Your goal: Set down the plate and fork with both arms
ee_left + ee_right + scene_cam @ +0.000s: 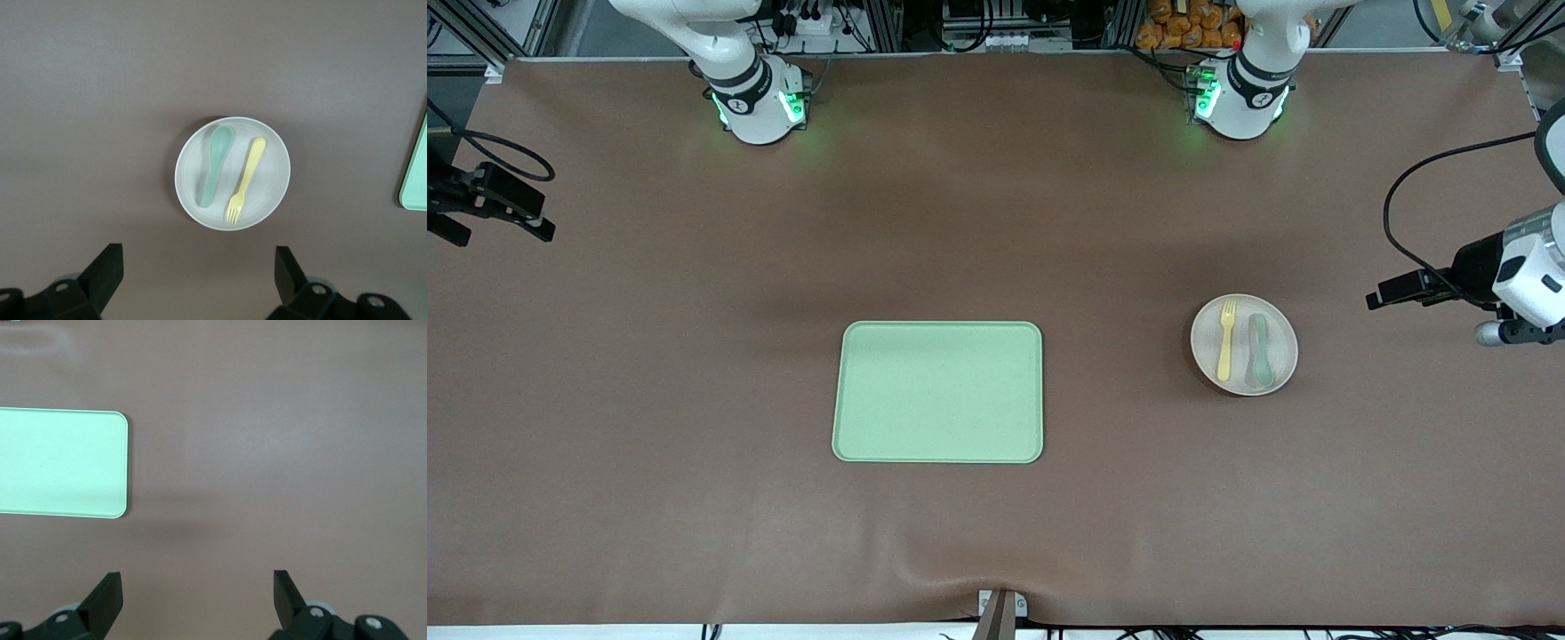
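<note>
The right gripper (197, 600) hangs with jaws wide apart and empty at the right arm's end of the table, well apart from the tray (938, 392) at mid-table. The plate (1244, 344), toward the left arm's end, carries the fork (1225, 339), lengthwise beside a spoon (1260, 350). The left gripper (199, 277), nearer it, is spread, holding nothing.
</note>
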Robot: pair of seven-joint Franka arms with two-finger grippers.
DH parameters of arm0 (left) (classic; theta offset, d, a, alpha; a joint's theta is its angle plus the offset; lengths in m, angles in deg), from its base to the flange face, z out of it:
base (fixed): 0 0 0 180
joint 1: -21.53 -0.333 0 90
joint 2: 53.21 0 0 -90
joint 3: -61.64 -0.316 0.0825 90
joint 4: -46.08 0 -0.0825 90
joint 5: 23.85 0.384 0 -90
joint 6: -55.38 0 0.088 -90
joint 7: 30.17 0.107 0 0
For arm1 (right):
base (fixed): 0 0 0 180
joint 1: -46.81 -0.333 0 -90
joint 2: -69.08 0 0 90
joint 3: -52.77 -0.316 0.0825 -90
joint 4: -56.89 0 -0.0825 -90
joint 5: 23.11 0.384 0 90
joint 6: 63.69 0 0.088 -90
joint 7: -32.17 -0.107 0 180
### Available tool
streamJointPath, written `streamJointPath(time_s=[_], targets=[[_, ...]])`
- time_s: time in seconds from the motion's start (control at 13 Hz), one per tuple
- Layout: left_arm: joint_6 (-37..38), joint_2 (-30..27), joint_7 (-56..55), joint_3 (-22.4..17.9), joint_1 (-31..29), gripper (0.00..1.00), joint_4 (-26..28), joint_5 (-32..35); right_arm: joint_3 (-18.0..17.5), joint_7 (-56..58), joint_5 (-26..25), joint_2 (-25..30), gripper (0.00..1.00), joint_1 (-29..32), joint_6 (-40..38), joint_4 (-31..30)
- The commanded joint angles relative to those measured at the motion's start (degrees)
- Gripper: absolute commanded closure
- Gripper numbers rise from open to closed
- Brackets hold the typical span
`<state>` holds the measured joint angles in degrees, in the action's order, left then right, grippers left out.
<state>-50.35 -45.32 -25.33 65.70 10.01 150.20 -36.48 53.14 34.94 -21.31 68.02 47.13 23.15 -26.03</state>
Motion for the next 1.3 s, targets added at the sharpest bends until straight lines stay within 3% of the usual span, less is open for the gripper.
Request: streamJointPath(time_s=[0.0, 0.23, 0.38, 0.84, 1.23], targets=[[-1.05, 1.95, 1.84, 0.25, -0.87, 0.0, 0.12, -1.35, -0.02, 0.31, 0.14, 1.15, 0.0, -0.14, -0.01, -0.84], [-1.84, 3.19, 3.24, 0.25, -0.96, 0.0, 1.25, -1.96, 0.24, 0.31, 0.05, 1.24, 0.0, -0.49, -0.54, -0.75], [-6.82, 3.62, 7.87, 0.25, -2.0, 0.0, 4.93, -4.24, 0.33, 0.31, 0.05, 1.24, 0.0, -0.23, -0.8, -0.75], [-12.83, 12.23, 21.07, 0.34, -5.44, 0.0, 6.71, -11.96, 0.33, 0.31, -0.04, 1.15, 0.0, -0.58, -0.27, -0.75], [-18.53, 16.45, 24.07, 0.69, -5.35, 0.23, 8.03, -14.26, 0.24, 0.31, -0.12, 1.15, 0.0, -1.19, 0.08, -0.66]])
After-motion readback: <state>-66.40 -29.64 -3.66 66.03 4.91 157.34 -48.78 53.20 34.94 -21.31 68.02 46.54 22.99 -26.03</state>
